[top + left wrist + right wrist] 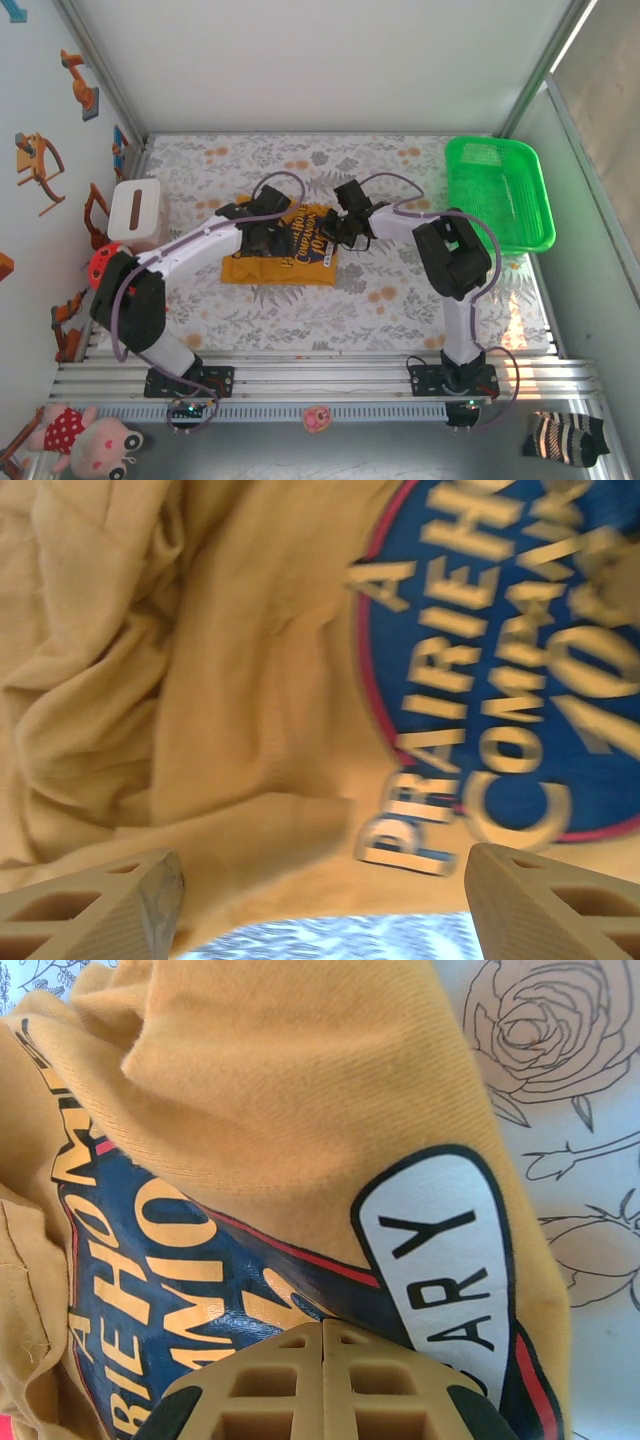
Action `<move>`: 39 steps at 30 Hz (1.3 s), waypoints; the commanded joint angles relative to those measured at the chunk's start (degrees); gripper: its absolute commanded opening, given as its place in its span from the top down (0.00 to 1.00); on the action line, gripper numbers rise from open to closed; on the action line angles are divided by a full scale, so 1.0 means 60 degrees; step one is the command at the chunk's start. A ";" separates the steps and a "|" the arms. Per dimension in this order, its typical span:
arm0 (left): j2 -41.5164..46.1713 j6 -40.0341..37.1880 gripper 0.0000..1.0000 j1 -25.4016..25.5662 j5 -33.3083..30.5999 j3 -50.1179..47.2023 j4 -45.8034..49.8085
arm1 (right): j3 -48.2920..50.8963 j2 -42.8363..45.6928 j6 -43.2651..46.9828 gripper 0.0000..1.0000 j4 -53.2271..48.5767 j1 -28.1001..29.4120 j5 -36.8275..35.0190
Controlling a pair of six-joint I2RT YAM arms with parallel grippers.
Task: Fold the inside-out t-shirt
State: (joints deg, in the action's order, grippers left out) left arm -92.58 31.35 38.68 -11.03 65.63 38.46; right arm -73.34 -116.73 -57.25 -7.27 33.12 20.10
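Note:
The t-shirt (280, 262) lies bunched in a rough rectangle at the middle of the table, mustard yellow with a dark blue print facing up. My left gripper (262, 232) hovers over its upper left part. In the left wrist view that gripper (325, 880) stands open just above the shirt (250, 680), with nothing between its fingers (150, 895). My right gripper (345, 225) is at the shirt's upper right corner. In the right wrist view its fingers (325, 1370) are pressed together, their tips against the printed cloth (300, 1080). Whether cloth is pinched between them I cannot tell.
A green plastic basket (498, 195) stands at the back right of the flowered table (300, 310). A white box (135, 210) sits at the left edge with a red object (103, 262) in front of it. Enclosure walls stand on the left, right and far sides.

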 commanded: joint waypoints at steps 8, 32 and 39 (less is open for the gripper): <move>-0.0915 -0.0987 0.72 0.0079 -0.1653 0.0048 0.0066 | 0.0109 -0.0129 0.0021 1.00 -0.0473 -0.0086 -0.0202; 0.2170 0.1987 0.19 -0.3842 0.0301 -0.2584 -0.0884 | 0.0109 -0.0184 0.0113 1.00 -0.0545 -0.0159 -0.0124; 0.1867 0.0815 0.17 -0.2579 -0.0019 -0.0642 -0.0577 | 0.0109 -0.0207 0.0094 1.00 -0.0497 -0.0159 -0.0098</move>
State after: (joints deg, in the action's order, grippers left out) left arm -80.47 40.23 19.53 -10.46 57.49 33.65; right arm -73.32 -116.84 -57.21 -8.54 32.75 20.14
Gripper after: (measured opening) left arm 0.828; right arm 0.048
